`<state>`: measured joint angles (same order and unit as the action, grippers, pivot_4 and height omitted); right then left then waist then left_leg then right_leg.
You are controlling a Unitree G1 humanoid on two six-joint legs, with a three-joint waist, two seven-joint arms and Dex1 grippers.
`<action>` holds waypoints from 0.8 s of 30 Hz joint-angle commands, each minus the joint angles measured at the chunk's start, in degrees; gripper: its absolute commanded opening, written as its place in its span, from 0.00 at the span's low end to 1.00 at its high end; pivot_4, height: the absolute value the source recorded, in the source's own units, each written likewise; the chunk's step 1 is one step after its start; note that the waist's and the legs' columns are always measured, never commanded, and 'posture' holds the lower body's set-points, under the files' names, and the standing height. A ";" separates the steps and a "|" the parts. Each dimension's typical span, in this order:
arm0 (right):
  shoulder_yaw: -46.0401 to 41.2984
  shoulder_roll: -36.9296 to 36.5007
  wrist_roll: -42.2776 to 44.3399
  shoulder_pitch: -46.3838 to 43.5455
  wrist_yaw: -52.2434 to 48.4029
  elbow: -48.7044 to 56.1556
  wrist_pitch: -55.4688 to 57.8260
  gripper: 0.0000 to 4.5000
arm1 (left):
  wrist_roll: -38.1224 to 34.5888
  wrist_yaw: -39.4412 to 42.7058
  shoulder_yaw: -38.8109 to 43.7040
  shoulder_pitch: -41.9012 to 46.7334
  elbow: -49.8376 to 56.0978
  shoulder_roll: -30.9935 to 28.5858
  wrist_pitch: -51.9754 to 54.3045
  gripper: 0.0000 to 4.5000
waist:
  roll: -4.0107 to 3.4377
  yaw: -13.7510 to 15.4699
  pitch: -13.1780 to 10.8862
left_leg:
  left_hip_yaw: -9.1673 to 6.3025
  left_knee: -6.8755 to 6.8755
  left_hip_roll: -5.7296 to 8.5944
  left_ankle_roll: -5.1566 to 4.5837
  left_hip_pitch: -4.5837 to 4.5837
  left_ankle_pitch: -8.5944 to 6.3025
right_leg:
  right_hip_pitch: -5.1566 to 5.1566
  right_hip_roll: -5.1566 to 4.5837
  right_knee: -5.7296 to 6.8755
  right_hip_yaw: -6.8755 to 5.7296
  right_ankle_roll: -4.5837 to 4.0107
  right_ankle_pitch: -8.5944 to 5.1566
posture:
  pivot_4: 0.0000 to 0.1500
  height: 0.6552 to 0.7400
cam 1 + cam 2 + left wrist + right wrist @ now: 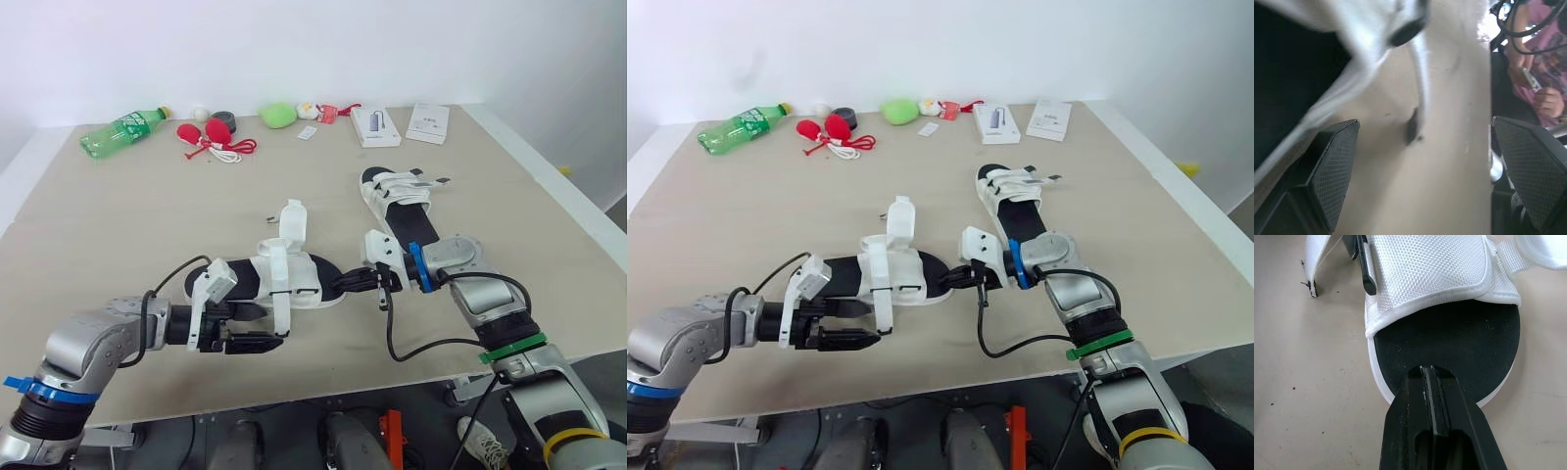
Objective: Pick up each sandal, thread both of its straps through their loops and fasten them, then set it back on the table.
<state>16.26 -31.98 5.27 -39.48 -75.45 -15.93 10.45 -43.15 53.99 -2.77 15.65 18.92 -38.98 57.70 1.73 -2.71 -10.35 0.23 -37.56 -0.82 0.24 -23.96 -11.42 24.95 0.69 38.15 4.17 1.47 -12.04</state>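
**Left gripper** [257, 327]: nearest to me, by the front edge of the bench [118, 225]. The fingers are spread wide with nothing between them. They are black, with cross-hatched pads [1334, 166], and point to my right along the near flank of the near sandal.

**Near sandal** [284, 279]: flat on the bench, its long axis running left to right between my two grippers. The heel is toward the left and the toe toward the right. It has a black matte footbed, a white sole rim and a white woven-mesh upper. One loose strap [292, 220] stands up on the far side, unfastened. A second white band crosses the middle and hangs over the near flank, just beside the left fingers. A black loop [1367, 269] sits at the edge of the toe band. I judge the left arm the nearer to the hanging band.

**Right gripper** [345, 284]: the fingers are pressed together with nothing pinched. The tip lies at the toe rim of the near sandal and points back along its length.

**Far sandal** [402, 211]: beyond the right gripper, the same make. Its long axis runs away from me, roughly square to the near one.

**Back of bench:** a green bottle [122, 130] on its side, and two flat white boxes [402, 124].
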 commanded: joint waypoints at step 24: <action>0.45 0.47 -0.75 -0.72 -0.71 -0.47 -0.98 0.00 | -4.78 0.52 -0.76 -3.61 6.26 -1.40 2.38 0.01 | 0.00 -0.09 0.00 | -0.01 0.04 -0.01 0.00 0.02 0.00 | 0.00 0.02 0.00 0.00 -0.17 -0.10 | 1.00 1.00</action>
<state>16.26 -31.57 4.59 -39.81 -75.89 -16.24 9.83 -46.45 53.18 -3.93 12.84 22.33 -39.54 60.44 1.73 -2.79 -10.35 0.22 -37.52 -0.83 0.24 -23.93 -11.42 24.96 0.71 38.15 4.17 1.27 -12.17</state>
